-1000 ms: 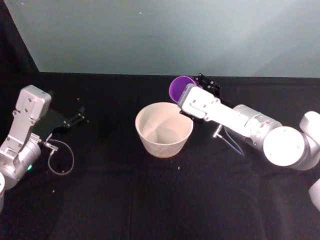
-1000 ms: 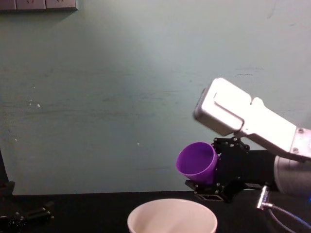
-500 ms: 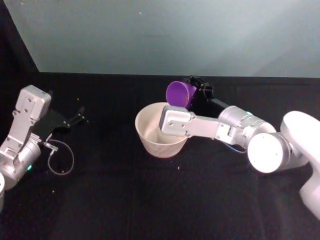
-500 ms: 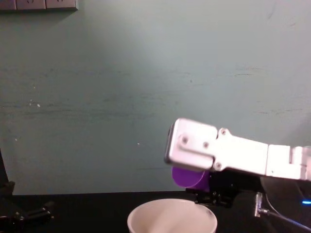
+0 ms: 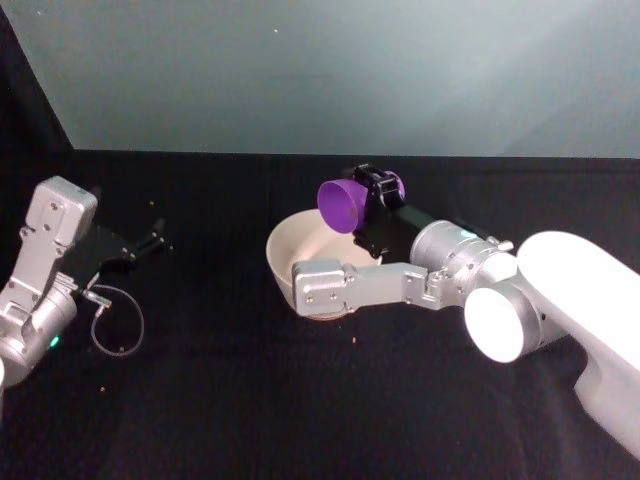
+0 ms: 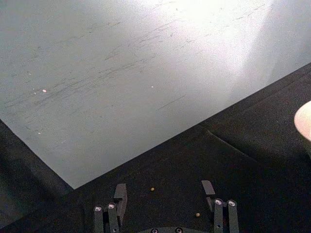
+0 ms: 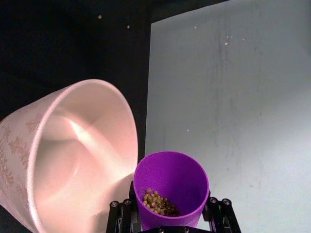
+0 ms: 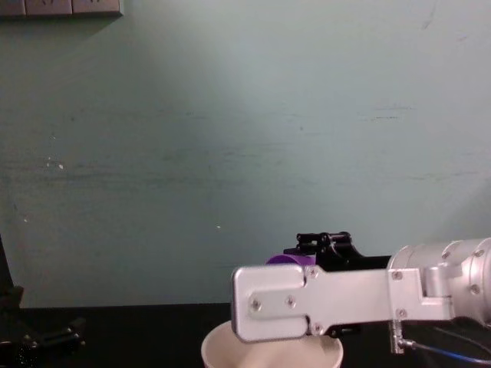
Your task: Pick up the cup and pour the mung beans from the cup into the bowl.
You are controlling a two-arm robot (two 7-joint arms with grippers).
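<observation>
Pour step | right gripper [image 5: 372,208] fingers [image 7: 217,213] clamped on purple cup [image 5: 345,205] | cup now rolled lower, mouth just beside white bowl [image 5: 285,245] far rim | mung beans [image 7: 158,201] remain inside, spill imminent | left gripper [image 6: 164,191] spread, empty, well left of bowl.

cup [image 8: 288,261] mostly behind right arm [image 8: 322,295], bowl [image 8: 268,354] cropped by chest view's edge

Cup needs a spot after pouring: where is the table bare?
Bare table lies between the left tool and the bowl, and along the near edge. Crowded: the right tool holds the cup at the bowl's far rim, its arm crossing the bowl's front.
</observation>
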